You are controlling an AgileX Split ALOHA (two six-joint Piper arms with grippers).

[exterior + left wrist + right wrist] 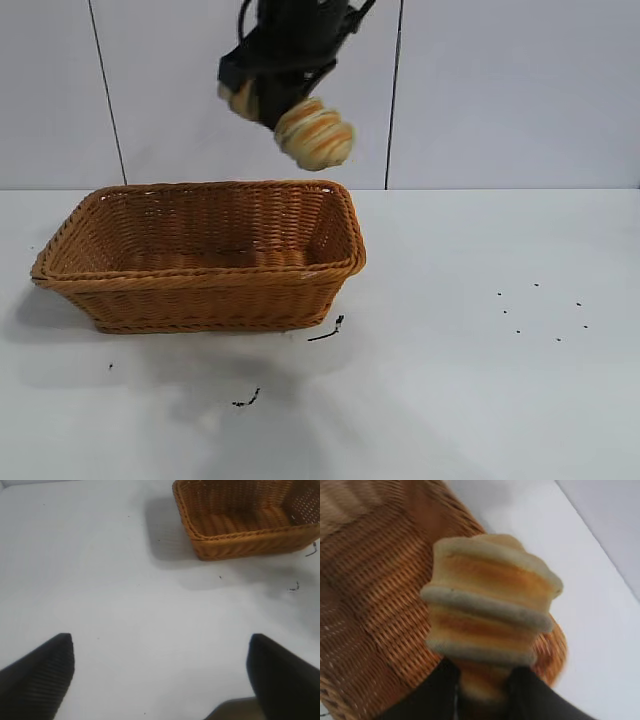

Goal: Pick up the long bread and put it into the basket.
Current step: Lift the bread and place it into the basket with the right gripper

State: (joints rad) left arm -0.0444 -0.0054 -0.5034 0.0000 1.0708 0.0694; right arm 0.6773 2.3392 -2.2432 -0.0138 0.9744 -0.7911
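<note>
Exterior view: one long bread [314, 133] clamped in right tool [275, 100] above one basket [200, 290]; left tool [160, 675] apart.

Bright, even overhead light; soft shadows pool on the white surface [480, 380] beside the basket [200, 260]. The long bread [487, 615] in the right tool [482, 680] looks blurred, with the wicker beneath it soft too

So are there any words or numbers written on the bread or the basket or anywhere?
None: no view shows any words, numbers or signs.
The striped tan-golden long bread, held in the right claw: plain.
The orange-brown woven wicker basket: no label.
The white table: only small dark specks, not letters.
</note>
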